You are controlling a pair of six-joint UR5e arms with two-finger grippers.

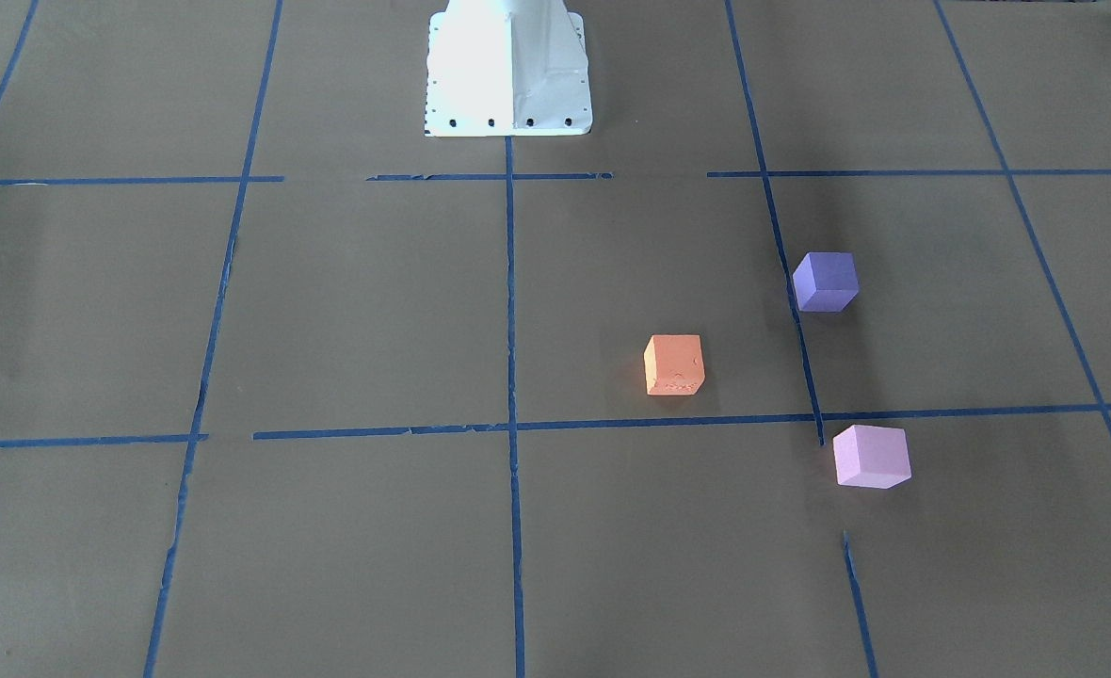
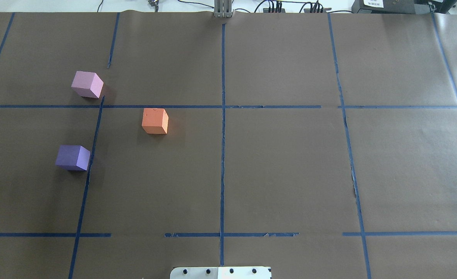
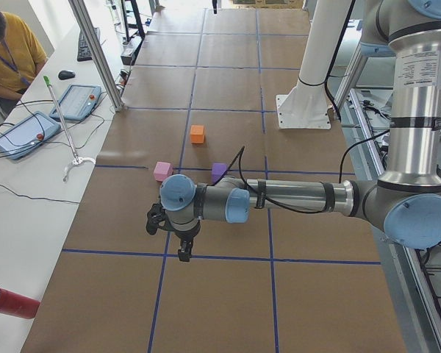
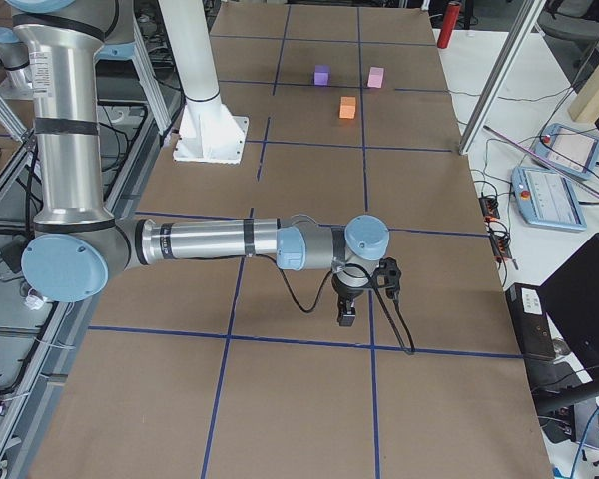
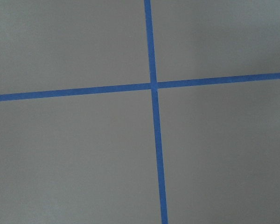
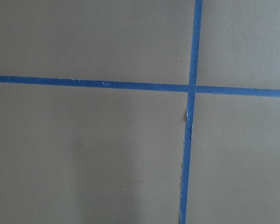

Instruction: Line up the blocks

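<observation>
Orange block (image 2: 155, 121), purple block (image 2: 73, 157), pink block (image 2: 87, 84) scattered left, unaligned. Left gripper (image 3: 182, 254), right gripper (image 4: 346, 317) parked well clear, likely pre-start; both holding nothing, cannot tell openness.

I see the left arm (image 3: 294, 197) with its upper link upright and its forearm stretched out level, the wrist bent so the left gripper (image 3: 182, 250) points straight down. The right arm (image 4: 210, 239) mirrors that pose, its right gripper (image 4: 346, 311) hanging downward too. From these side angles I cannot tell whether either gripper's jaws are parted or closed.
</observation>
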